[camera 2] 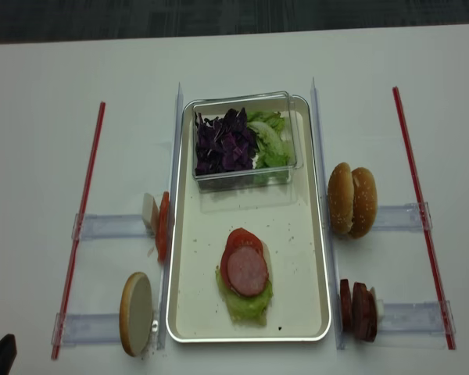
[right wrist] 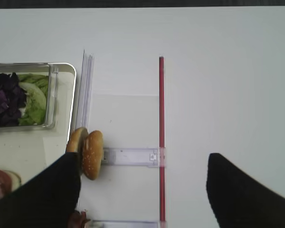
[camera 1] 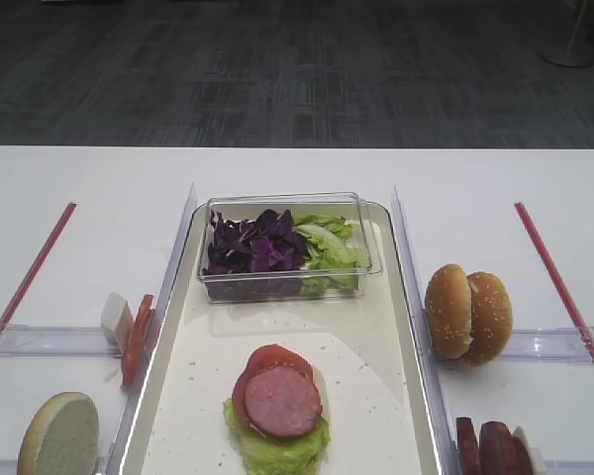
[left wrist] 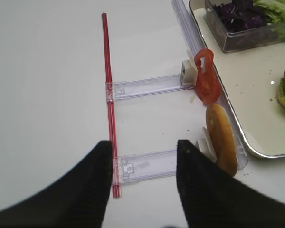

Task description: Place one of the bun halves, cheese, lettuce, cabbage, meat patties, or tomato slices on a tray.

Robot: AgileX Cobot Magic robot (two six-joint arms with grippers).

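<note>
We hold our right fingers [right wrist: 45, 197] wide, off to the right of the two round golden-brown bun halves [right wrist: 87, 152] standing beside the long cream-white tray [camera 1: 203, 371], so we should move over them, come down straight and squeeze softly.

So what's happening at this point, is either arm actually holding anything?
No. Both claws, the left claw and the right claw, hang open and empty over the table beside the tray. On the tray a stack already lies: lettuce, a tomato slice, a meat patty on top. Two bun halves stand outside, to its right.
</note>
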